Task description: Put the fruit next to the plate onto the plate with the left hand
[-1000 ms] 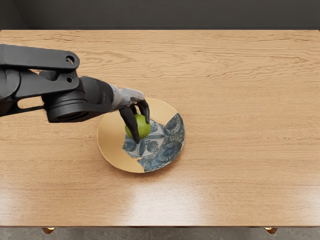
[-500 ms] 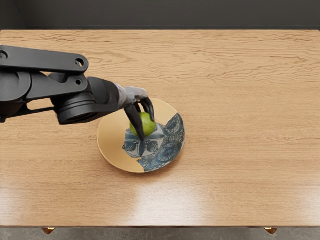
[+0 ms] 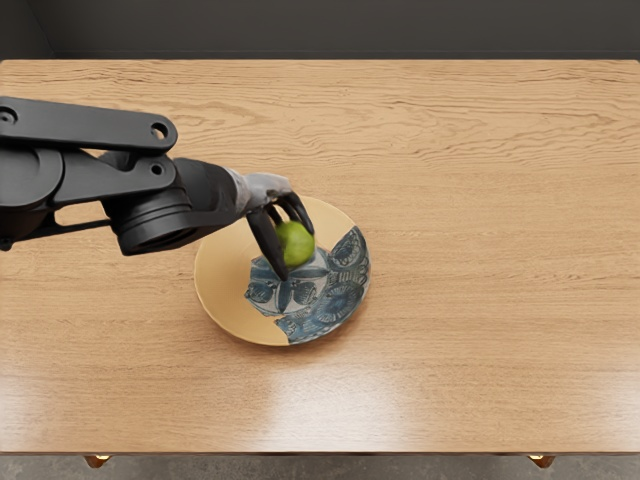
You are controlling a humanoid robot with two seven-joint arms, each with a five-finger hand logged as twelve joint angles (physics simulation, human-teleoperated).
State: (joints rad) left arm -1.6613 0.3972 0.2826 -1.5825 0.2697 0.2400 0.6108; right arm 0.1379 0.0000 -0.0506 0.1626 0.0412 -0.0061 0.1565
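A small green fruit [image 3: 297, 243] sits over the middle of the plate [image 3: 225, 278], a yellow dish with a blue patterned patch on its right half. My left hand [image 3: 284, 238] reaches in from the left on a thick black arm. Its dark fingers [image 3: 266, 238] curl around the fruit from the left and from above. I cannot tell whether the fruit touches the plate or hangs just above it. The right arm does not show.
The plate lies left of centre on a wide wooden table [image 3: 480, 200]. The table's front edge runs along the bottom of the picture and a dark wall stands behind its far edge.
The left hand has carried the fruit a little to the right and slightly up, near the plate's middle. The plate has stayed put.
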